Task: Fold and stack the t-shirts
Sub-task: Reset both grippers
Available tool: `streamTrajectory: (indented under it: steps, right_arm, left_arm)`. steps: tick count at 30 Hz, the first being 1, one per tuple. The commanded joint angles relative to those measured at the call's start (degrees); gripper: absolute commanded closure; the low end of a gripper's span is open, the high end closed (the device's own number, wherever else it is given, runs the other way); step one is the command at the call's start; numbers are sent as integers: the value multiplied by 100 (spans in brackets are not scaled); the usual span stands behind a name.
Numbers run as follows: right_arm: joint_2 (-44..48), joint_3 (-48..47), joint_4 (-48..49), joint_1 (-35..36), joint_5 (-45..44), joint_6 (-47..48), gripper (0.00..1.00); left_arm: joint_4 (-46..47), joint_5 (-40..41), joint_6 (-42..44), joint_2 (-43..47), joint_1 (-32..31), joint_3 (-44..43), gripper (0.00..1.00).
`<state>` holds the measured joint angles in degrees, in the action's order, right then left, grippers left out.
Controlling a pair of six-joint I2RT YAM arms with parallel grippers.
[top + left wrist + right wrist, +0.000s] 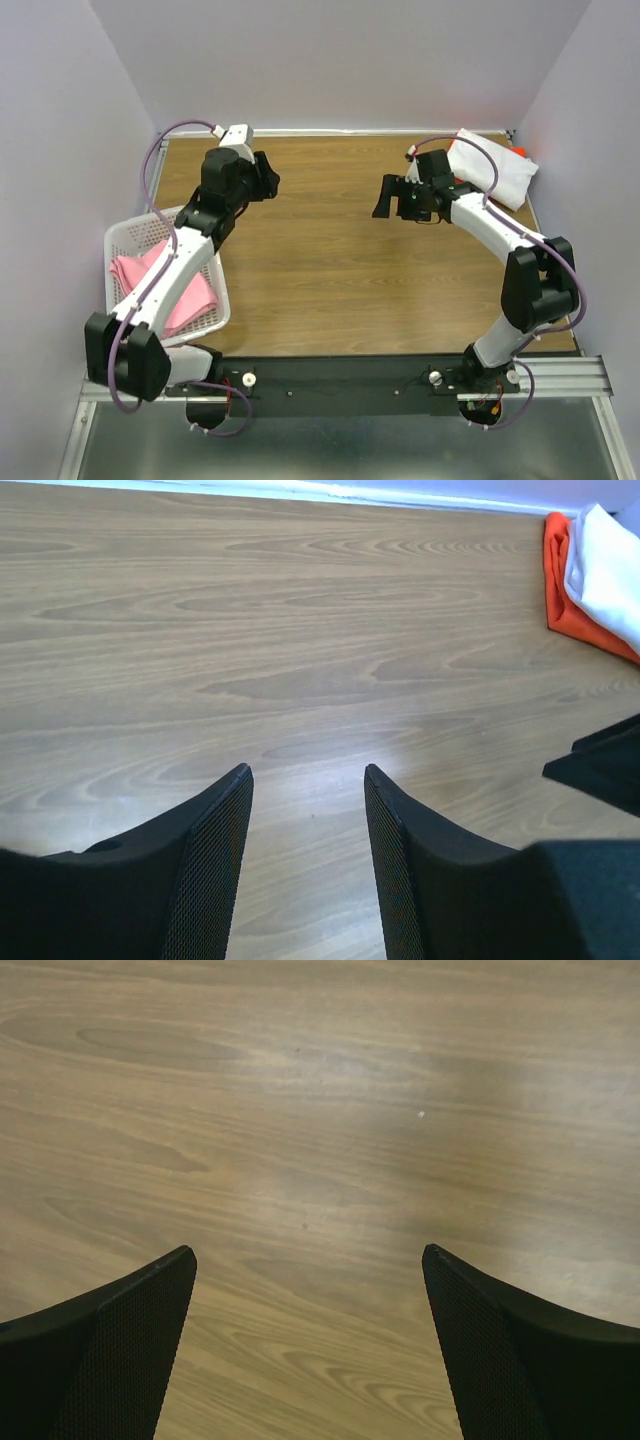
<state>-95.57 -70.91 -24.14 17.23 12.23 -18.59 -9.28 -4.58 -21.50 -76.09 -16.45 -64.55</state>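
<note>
A folded white t-shirt (pixel 490 168) lies on a folded orange-red t-shirt (pixel 519 153) at the table's far right corner; both also show in the left wrist view, the white shirt (pixel 610 575) above the orange-red one (pixel 560 590). A pink t-shirt (pixel 165 285) lies crumpled in the white lattice basket (pixel 120 240) at the left. My left gripper (pixel 270 180) is open and empty above bare wood (pixel 308 780). My right gripper (pixel 385 198) is open and empty above bare wood (pixel 310 1260), just left of the stack.
The wooden table (pixel 330 260) is boxed in by pale walls at the back and sides. The basket overhangs the table's left edge. A black rail (pixel 340 380) runs along the near edge between the arm bases.
</note>
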Motion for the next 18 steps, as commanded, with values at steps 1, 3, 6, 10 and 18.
streamTrajectory:
  steps: [1,3,6,10,18]
  right_arm:
    - [407,376,507,78,306,-470,1]
    - [486,534,516,96,254,-496,1]
    - [697,727,533,113,114,-497,1]
    - [873,886,525,113,34,-505,1]
    - [1084,1080,551,122,-89,-497,1]
  left_arm:
    - [488,1511,-126,1015,-280,521,43]
    - [532,1810,-197,1393,-324,680,43]
    - [515,2083,-267,1763,-359,935,43]
    - [366,2233,-311,2001,-368,1103,43]
    - [76,2399,-522,2221,-368,1182,41]
